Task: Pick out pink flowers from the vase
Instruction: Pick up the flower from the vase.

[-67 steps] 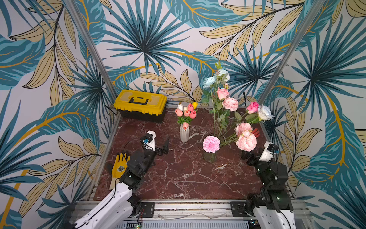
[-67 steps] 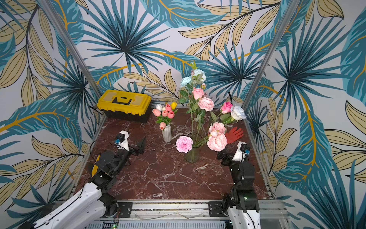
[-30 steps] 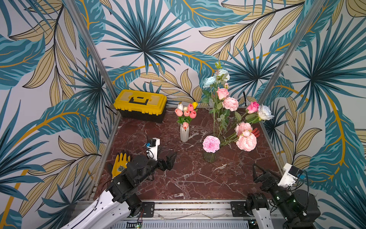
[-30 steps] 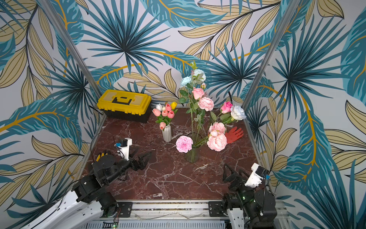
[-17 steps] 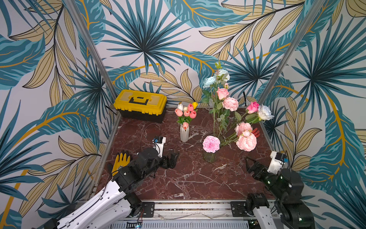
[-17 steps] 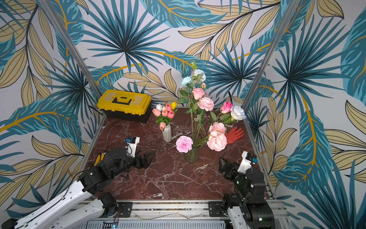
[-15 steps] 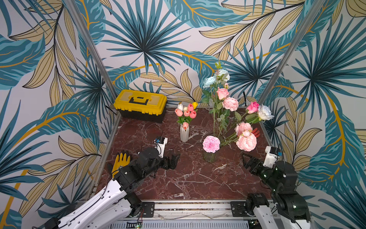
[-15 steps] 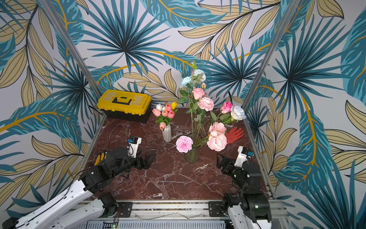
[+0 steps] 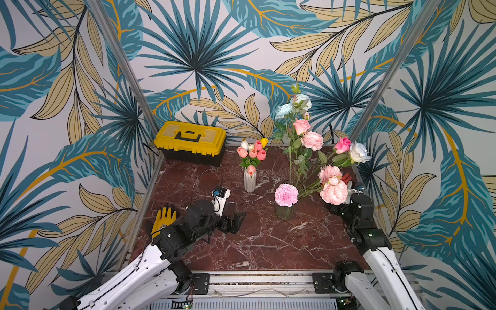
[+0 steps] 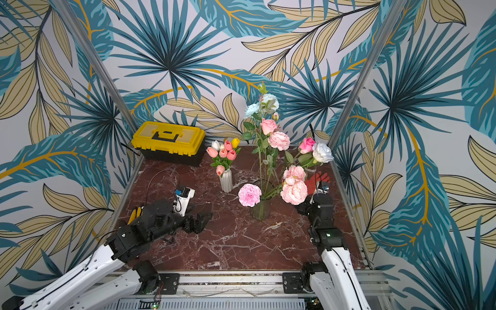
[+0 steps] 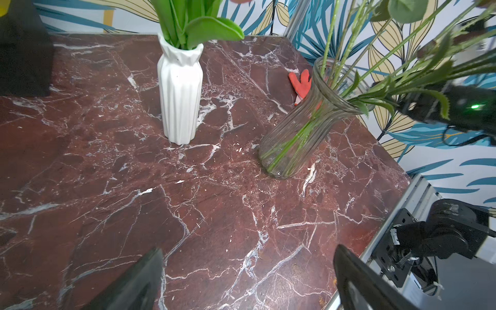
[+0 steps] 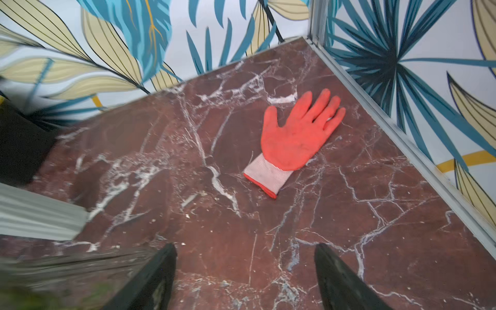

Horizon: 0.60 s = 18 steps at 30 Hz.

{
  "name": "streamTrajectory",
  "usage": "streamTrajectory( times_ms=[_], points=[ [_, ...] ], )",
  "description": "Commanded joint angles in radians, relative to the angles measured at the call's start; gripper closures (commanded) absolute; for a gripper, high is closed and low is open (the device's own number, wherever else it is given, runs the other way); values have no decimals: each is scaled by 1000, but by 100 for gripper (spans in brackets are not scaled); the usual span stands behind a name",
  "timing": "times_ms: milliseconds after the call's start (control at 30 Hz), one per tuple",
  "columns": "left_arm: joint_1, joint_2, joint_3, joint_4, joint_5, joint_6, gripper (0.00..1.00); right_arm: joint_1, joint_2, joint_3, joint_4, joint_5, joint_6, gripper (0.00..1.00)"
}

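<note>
A clear glass vase (image 9: 285, 212) (image 10: 260, 210) (image 11: 303, 134) holds long-stemmed pink flowers: a ruffled carnation (image 9: 286, 195), low peonies (image 9: 334, 192), a higher peony (image 9: 312, 140) and roses (image 9: 301, 125), mixed with pale blue and white roses. Small pink tulips (image 9: 252, 153) stand in a white ribbed vase (image 9: 249, 179) (image 11: 179, 96). My left gripper (image 9: 237, 218) (image 10: 202, 217) (image 11: 248, 251) is open and empty, low over the marble left of the glass vase. My right gripper (image 10: 302, 208) (image 12: 245, 247) is open and empty, right of that vase under the low peonies.
A yellow toolbox (image 9: 191, 139) sits at the back left. A yellow glove (image 9: 163, 218) lies by the left arm, and a red glove (image 12: 298, 134) (image 10: 316, 179) lies near the right wall behind the right gripper. Metal rails (image 12: 402, 139) edge the marble table (image 9: 268, 241).
The right arm swung from the front right corner forward to beside the glass vase, its jaws narrowing slightly. The left arm reached further right toward the vases.
</note>
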Motion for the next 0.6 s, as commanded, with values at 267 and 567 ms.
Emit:
streamTrajectory(
  times_ms=[267,567],
  points=[
    [0,-191,-92,114,30,36,1,283,-327,-365,540,130,-190,27],
    [0,-209,-100,115,52,22,1,299,-676,-331,329,-176,-171,44]
  ],
)
